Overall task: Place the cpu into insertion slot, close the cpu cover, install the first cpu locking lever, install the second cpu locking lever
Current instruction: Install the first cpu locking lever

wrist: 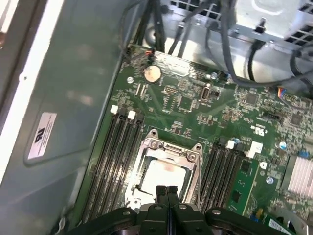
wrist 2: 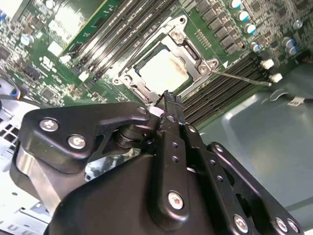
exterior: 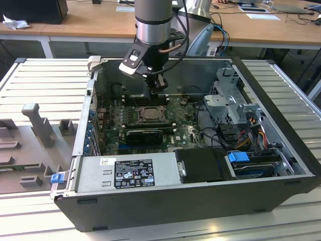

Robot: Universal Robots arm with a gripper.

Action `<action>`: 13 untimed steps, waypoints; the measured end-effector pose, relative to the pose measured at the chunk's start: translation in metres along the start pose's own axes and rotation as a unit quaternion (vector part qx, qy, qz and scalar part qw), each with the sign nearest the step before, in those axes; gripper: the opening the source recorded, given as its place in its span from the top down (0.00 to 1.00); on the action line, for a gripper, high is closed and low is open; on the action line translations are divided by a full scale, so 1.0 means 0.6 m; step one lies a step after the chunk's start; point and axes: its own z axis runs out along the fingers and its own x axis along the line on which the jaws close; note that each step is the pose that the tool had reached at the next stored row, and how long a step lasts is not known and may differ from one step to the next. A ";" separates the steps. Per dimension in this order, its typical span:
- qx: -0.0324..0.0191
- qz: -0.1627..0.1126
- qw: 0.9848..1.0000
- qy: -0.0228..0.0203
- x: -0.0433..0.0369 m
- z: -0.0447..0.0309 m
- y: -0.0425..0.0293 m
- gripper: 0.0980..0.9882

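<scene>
Near the cpu cover (wrist: 168, 147) — memory slots (wrist: 115, 156) flanking it — the claw (wrist: 165, 190) hangs clenched, empty.

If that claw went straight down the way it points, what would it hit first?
Probably the cpu cover, at its rim next to the cpu in its window. The gripper hangs over that spot, though depth is hard to judge.

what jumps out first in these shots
The black two-finger gripper, fingers pressed together, hangs close over the pale silver square cpu, which sits on the green motherboard framed by the silver-grey metal frame cover. Around it, the open dark computer case lies on a slatted metal table.
</scene>
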 end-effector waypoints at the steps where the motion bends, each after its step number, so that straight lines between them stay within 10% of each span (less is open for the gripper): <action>1: 0.000 -0.007 1.000 0.000 0.000 0.000 0.000 0.99; 13: 0.001 -0.079 0.997 0.004 0.000 0.000 0.000 0.99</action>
